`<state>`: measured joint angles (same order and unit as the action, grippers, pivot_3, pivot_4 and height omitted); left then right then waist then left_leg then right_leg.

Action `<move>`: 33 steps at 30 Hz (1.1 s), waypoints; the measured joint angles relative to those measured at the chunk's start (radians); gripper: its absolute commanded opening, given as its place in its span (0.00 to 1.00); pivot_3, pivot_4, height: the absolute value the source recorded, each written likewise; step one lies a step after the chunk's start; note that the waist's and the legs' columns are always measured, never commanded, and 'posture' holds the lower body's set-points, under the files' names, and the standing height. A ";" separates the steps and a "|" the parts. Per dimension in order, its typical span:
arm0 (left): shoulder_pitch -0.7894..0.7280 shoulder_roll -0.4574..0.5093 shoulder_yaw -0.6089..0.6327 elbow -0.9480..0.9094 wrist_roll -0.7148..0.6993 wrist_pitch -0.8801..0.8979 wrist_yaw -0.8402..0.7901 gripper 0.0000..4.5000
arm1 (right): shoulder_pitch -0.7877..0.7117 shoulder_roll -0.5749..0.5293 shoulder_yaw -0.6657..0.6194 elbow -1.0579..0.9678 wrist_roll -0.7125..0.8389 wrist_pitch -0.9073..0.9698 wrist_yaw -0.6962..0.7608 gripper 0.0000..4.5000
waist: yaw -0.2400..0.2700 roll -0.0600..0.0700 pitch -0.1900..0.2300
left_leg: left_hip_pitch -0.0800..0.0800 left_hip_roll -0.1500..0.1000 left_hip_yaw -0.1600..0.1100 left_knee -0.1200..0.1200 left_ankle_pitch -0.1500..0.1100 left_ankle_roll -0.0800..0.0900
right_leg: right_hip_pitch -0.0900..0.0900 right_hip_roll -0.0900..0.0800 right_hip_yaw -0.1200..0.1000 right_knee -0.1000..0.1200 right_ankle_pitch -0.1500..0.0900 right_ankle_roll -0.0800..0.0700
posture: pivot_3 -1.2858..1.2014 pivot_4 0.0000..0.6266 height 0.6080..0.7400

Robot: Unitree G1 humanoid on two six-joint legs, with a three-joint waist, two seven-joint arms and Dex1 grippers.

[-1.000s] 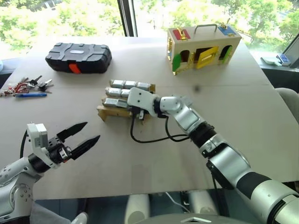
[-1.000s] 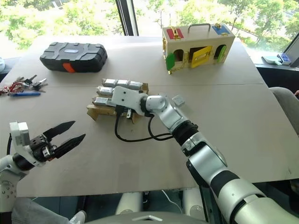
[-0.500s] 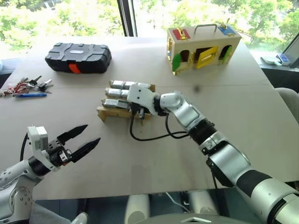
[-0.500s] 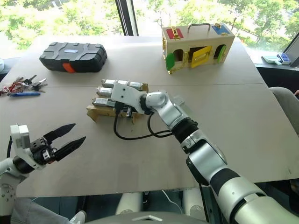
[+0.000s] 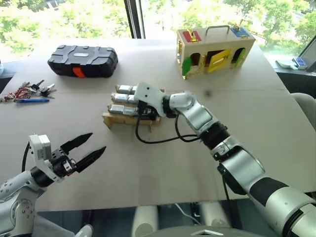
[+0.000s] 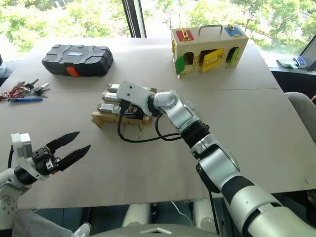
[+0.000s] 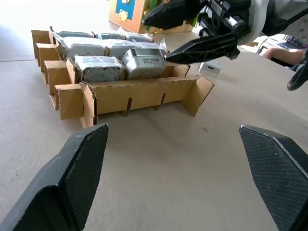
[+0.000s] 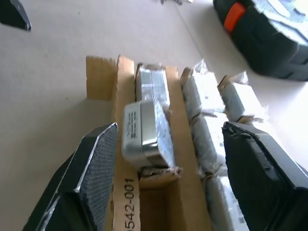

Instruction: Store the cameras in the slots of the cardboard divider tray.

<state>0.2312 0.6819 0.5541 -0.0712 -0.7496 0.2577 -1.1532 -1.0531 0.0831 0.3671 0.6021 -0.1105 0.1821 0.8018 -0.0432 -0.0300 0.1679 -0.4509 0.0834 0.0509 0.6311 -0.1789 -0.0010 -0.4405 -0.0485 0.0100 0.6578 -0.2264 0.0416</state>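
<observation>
The cardboard divider tray (image 5: 116, 119) sits mid-table with several silver-grey cameras (image 5: 124, 89) in its rear rows. One camera (image 8: 144, 127) lies slightly tilted in a slot of the front row, next to another camera (image 7: 98, 67). My right gripper (image 8: 169, 126) hovers just above that tilted camera (image 7: 144, 61), open, with a gap on each side. The front row of slots (image 7: 139, 94) holds two cameras. Near the table's front left, my left gripper (image 5: 84, 150) is open and holds nothing, pointing toward the tray.
A black case (image 5: 83, 60) lies at the back left. A wooden box with coloured doors (image 5: 215, 47) stands at the back right. Keys and a blue pen (image 5: 27, 92) lie at the left edge. A black cable (image 5: 163, 139) loops on the table below the right wrist.
My right gripper has opened and let go of the camera, which now rests in the tray slot; the hand rose slightly. The left arm has not moved.
</observation>
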 measured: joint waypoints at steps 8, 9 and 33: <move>-0.012 0.000 -0.002 0.000 0.000 0.000 0.000 1.00 | 0.023 0.006 0.029 0.027 -0.043 -0.036 -0.071 0.76 | 0.000 0.000 0.000 | 0.000 0.000 0.000 0.000 0.000 0.000 | 0.000 0.000 0.000 0.000 0.000 0.000 | 0.52 0.24 1.00; -0.011 0.000 -0.002 0.000 0.000 0.000 0.000 1.00 | 0.023 0.008 0.029 0.036 -0.046 -0.042 -0.077 0.76 | 0.000 0.000 0.000 | 0.000 0.000 0.000 0.000 0.000 0.000 | 0.000 0.000 0.000 0.000 0.000 0.000 | 0.52 0.24 1.00; -0.007 -0.009 -0.004 -0.013 0.000 0.000 0.003 1.00 | -0.029 -0.001 0.014 0.188 -0.103 -0.144 -0.223 0.76 | 0.000 0.000 0.000 | 0.000 0.000 0.000 0.000 0.000 0.000 | 0.000 0.000 0.000 0.000 0.000 0.000 | 0.52 0.24 1.00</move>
<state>0.2246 0.6734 0.5505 -0.0846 -0.7496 0.2579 -1.1504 -1.0823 0.0819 0.3808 0.7900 -0.2138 0.0378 0.5786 -0.0429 -0.0302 0.1678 -0.4509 0.0834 0.0510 0.6312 -0.1788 -0.0010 -0.4404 -0.0487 0.0102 0.6577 -0.2264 0.0415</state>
